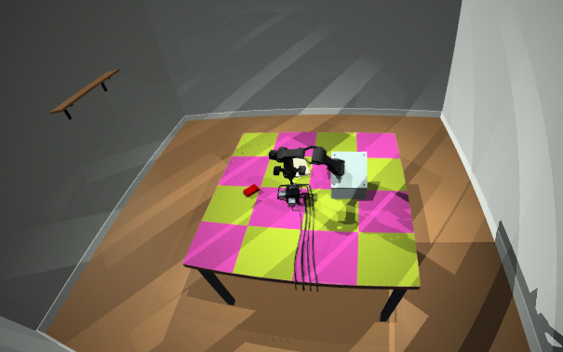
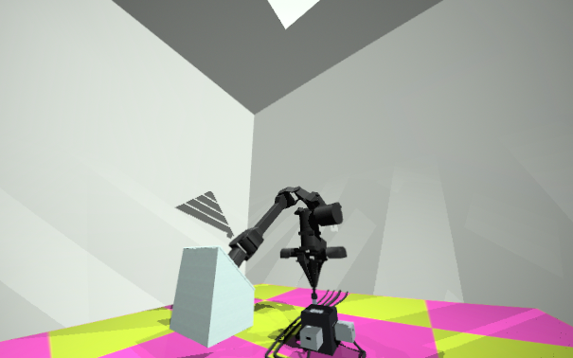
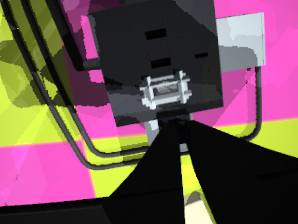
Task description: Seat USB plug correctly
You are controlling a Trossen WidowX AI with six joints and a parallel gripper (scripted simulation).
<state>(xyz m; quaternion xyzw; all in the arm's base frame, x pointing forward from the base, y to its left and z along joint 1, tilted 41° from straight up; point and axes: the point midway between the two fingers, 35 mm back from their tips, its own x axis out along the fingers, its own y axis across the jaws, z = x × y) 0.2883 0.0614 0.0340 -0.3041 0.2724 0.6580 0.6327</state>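
The power cube is black, with slots and a light-framed socket on its top. My gripper points down over it and is shut on the USB plug. The plug is upright, with a dark body and a light metal tip pointing down at the cube's top. In the wrist view the plug shows beside the framed socket, near the cube's edge. Whether the tip touches the cube, and which way round it is, I cannot tell.
Light grey blocks sit on the cube's sides. Black cables run around it to the table's front edge. A pale box stands beside the arm. A red block lies left; a cream object lies behind.
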